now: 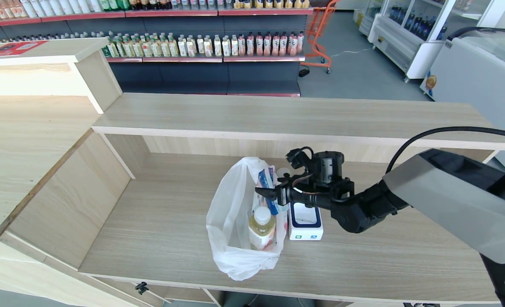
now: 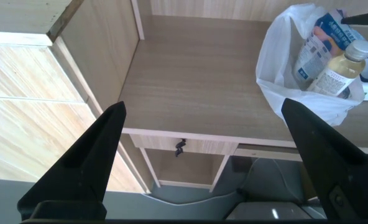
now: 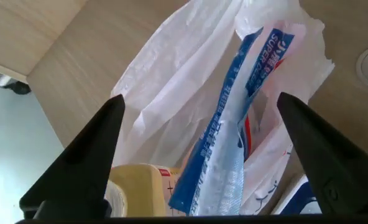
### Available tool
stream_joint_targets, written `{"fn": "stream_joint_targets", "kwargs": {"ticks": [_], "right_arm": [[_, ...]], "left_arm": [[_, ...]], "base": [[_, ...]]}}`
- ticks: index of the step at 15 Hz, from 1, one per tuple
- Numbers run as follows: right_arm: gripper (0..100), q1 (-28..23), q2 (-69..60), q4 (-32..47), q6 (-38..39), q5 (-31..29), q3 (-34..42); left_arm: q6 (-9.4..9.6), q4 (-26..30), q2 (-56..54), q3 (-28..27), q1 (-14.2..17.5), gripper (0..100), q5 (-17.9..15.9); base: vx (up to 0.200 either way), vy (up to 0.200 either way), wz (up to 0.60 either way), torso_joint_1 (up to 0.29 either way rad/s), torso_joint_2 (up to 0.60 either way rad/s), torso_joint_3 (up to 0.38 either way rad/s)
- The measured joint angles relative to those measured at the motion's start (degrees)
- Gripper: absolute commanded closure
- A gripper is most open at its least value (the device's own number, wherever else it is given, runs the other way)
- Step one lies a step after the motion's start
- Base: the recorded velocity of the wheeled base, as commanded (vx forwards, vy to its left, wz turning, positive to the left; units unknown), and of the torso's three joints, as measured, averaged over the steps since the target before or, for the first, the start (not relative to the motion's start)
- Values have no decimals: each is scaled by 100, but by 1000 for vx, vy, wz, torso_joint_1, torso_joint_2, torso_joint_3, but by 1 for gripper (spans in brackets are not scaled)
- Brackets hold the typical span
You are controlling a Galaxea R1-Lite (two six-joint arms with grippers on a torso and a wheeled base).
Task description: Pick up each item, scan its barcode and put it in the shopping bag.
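Bottle half hidden inside shopping bag, blue packet beside; right hand spread above; left hand spread.

HEAD: looks forward and down from high over the counter, mid range | LEFT WRIST: looks across the counter's near edge, far from the shopping bag | RIGHT WRIST: looks at a slant into the bag's mouth, close | SHARED: bag, bottle, blue packet, in all three.
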Motion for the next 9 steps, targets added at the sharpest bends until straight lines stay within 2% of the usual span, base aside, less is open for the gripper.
{"fn": "stream_joint_targets", "kwargs": {"ticks": [3,5,7,9], "right_arm": [[0,-33,-756,195,532,87,256],[0,-123,-1604,461,663,95,785],[0,-325,-2864,879,510,18,1681],[0,-639,-4247,1193,200,-329,2820]], "left_arm": [[0,0,0,0,0,0,0],[0,0,0,0,0,0,0],[0,0,0,0,0,0,0],[0,0,0,0,0,0,0]], "base": [[0,0,0,0,0,0],[0,0,0,0,0,0],[0,0,0,0,0,0],[0,0,0,0,0,0]]}}
